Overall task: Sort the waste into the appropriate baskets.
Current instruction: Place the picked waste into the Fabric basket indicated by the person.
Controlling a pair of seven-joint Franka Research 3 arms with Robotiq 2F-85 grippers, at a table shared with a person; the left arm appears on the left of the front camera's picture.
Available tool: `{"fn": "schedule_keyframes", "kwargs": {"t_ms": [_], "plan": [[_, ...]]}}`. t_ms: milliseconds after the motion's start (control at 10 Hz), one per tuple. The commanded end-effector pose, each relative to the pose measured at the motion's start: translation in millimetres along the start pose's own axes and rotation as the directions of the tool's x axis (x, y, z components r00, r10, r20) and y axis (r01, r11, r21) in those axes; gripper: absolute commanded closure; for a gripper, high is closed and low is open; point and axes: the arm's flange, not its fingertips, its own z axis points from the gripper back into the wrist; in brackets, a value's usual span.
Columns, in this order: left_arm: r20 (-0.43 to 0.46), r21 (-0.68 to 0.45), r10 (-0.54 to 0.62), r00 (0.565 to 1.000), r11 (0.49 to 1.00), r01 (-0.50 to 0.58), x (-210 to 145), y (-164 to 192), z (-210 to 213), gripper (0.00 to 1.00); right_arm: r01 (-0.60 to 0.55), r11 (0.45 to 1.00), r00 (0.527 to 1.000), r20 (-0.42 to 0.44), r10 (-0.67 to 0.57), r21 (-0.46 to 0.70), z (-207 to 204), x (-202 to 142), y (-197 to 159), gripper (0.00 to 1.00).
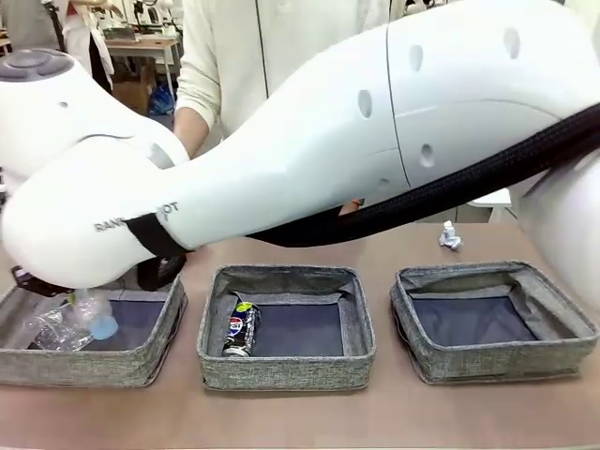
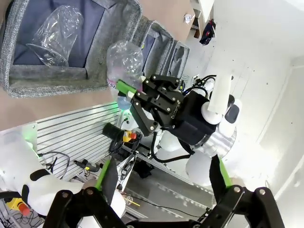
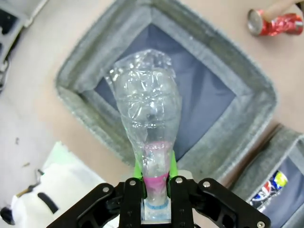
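"What has the right gripper [image 3: 154,168] got?"

"The clear bottle [image 3: 147,109]. Its jaws are drawn in narrow on the neck, with the green pads at the pink ring and the blue cap tucked back between the fingers. The crumpled body sticks out past the fingertips."

"And where is it?"

"Hanging over the end basket [image 3: 83,71], the one with the plastic cup [image 2: 54,35] lying in it. The bottle is above the dark floor and, as far as I can see, touches neither the walls nor the cup."

"How will it handle?"

"It looks light, I'd say, and empty. The walls are thin and dented, so pinching the body would buckle it and let it slide. The neck is the stiff part, so that is the place to hold it. A drop into soft fabric shouldn't hurt it."

"And the left gripper [image 2: 161,166]?"

"It's spread wide with nothing between the pads, held back from that basket on the robot's side."

"What about the rest?"

"The dark can [image 1: 241,330] lies in the middle basket [image 1: 286,370], next to the end one. The red can [image 3: 275,23] sits on bare table near the end basket's corner. The paper wad [image 1: 450,236] is well apart from it, beyond the third basket [image 1: 497,364]."
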Motion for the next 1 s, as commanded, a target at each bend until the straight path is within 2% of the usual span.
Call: {"fn": "schedule_keyframes", "kwargs": {"t_ms": [0, 100, 200, 300, 400, 500, 900], "plan": [[0.002, -0.003, -0.003, 1.000, 1.000, 0.003, -1, -1, 0, 0.00, 0.001, 1.000, 1.000, 0.031, -0.002, 0.011, 11, 2, -1, 0.80], [0.002, -0.003, -0.003, 1.000, 1.000, 0.003, -1, -1, 0, 0.00, 0.020, 0.999, 0.999, 0.040, -0.019, -0.030, 9, 3, -3, 0.80], [0.002, -0.003, -0.003, 1.000, 1.000, 0.003, -1, -1, 0, 0.00, 0.017, 1.000, 0.999, 0.045, -0.016, -0.015, 8, 3, -4, 0.63], [0.002, -0.003, -0.003, 1.000, 1.000, 0.003, -1, -1, 0, 0.00, 0.010, 1.000, 0.997, 0.074, -0.008, -0.030, 9, 2, -6, 0.22], [0.002, -0.003, -0.003, 1.000, 1.000, 0.003, -1, -1, 0, 0.00, 0.009, 1.000, 0.997, 0.078, -0.007, -0.026, 9, 1, -7, 0.05], [0.002, -0.003, -0.003, 1.000, 1.000, 0.003, -1, -1, 0, 0.00, 0.015, 1.000, 0.996, 0.083, -0.013, -0.024, 9, 1, -10, 0.00], [0.002, -0.003, -0.003, 1.000, 1.000, 0.003, -1, -1, 0, 0.00, 0.045, 0.999, 0.994, 0.105, -0.043, -0.020, 12, 1, -18, 0.00]]}}
